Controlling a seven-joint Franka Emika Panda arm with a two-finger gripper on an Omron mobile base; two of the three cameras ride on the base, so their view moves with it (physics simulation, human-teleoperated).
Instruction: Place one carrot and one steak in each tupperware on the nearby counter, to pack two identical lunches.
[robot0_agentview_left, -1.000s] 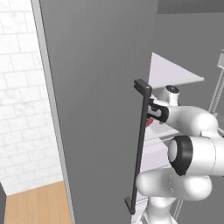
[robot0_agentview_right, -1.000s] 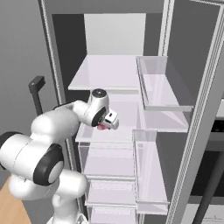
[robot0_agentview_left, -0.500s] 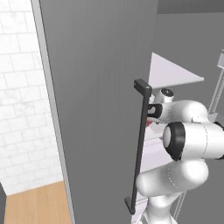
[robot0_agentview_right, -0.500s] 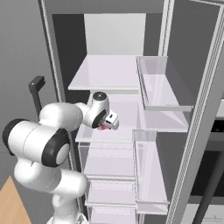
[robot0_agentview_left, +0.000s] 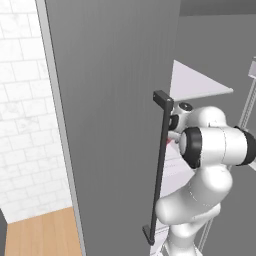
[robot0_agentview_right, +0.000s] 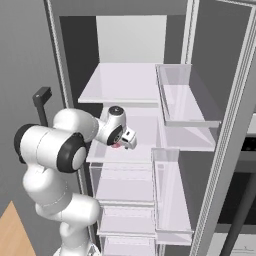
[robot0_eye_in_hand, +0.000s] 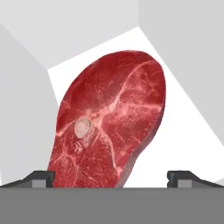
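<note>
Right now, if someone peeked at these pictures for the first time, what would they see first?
Probably the big red steak with white marbling, lying flat on a white fridge shelf just ahead of the open end effector. Next comes the robot's white arm reaching into the open fridge, past the tall grey door with its long dark handle.

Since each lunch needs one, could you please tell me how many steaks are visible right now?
1: the steak lies on a white fridge shelf, right before the open end effector. Others may be hidden.

Open grey fridge door (robot0_agentview_left: 115, 100) with dark handle (robot0_agentview_left: 159, 165), white shelves (robot0_agentview_right: 122, 82), clear door bins (robot0_agentview_right: 187, 102)
</note>
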